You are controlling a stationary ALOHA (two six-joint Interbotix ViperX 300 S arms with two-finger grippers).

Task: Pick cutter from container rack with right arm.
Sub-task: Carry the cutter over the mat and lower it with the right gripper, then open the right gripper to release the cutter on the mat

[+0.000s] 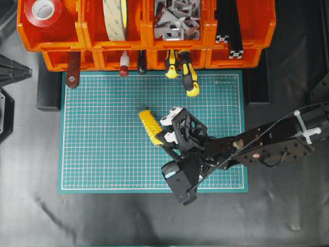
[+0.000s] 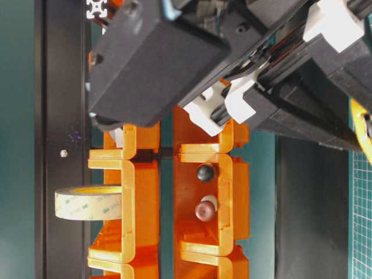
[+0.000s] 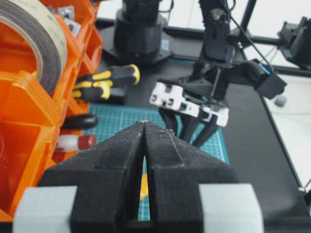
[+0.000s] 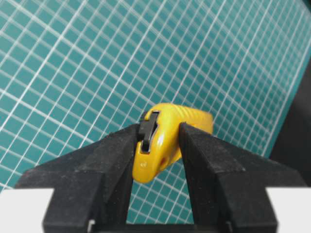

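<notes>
- Here the cutter (image 4: 165, 141), a slim yellow knife body with a dark slider, sits clamped between the two black fingers (image 4: 97, 179) of the right gripper (image 4: 158, 145); the pads press its flat sides, which likely keeps the thin body from twisting.
- In the overhead view the cutter (image 1: 150, 126) lies out over the middle of the green mat (image 1: 103, 144), at about 10 o'clock from the right gripper (image 1: 165, 131); whether it touches the mat cannot be told.
- It is well clear of the container rack (image 1: 144, 56), which spans the mat's 12 o'clock edge; the pick therefore appears largely done.
- The right arm (image 1: 267, 144) reaches in from 3 o'clock, a slant that probably suits drawing a long tool out of a lower bin.
- Two yellow-and-black screwdrivers (image 1: 186, 72) and other handles hang out of the lower tier; tape rolls (image 1: 114, 18) and metal brackets (image 1: 177, 20) fill the upper bins.
- The left gripper (image 3: 145, 133) has its fingers together on nothing, near the rack's side.
- The mat rests on a black table (image 1: 154, 221); windows and further black equipment show behind in the left wrist view.
</notes>
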